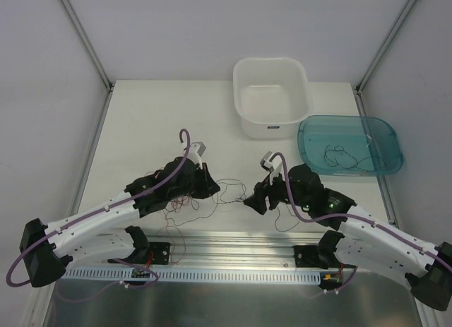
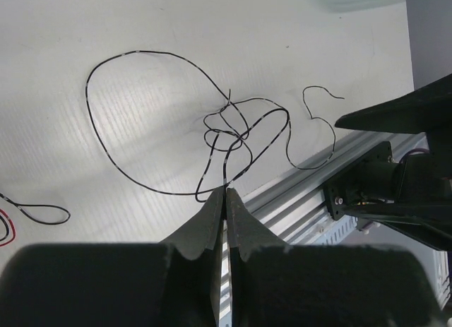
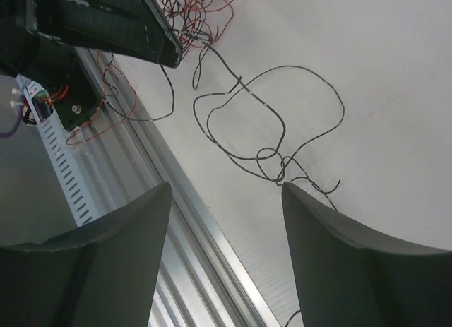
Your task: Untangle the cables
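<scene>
The left gripper (image 2: 224, 194) is closed. Its own camera shows the two fingers pressed flat together, with the black cable (image 2: 226, 133) running straight into their tips, so it is pinched there. Ahead of those jaws the cable lies on the table in one wide loop to the left, a small knot of crossings just beyond the tips, and a loose tail curling off to the right. A bit of red cable (image 2: 3, 228) shows at the left edge of that view.

The right gripper (image 3: 226, 189) stands open, its fingers (image 3: 120, 235) wide apart and nothing between them. Its camera shows the same knot just ahead of the gap, close to the right finger. It also shows what the left wrist view does not: the red cables (image 3: 201, 9) bunched in a tangle far ahead of the jaws, beside the left gripper's dark body.

Only the top view shows both grippers facing each other, tips near but apart, with the black cable strung on the table between them. It also shows red strands spread under the left gripper toward the rail (image 1: 233, 239). Beyond the right gripper a teal tray (image 1: 385, 129) holds another black strand (image 1: 339, 156), next to a white tub (image 1: 272, 61).
</scene>
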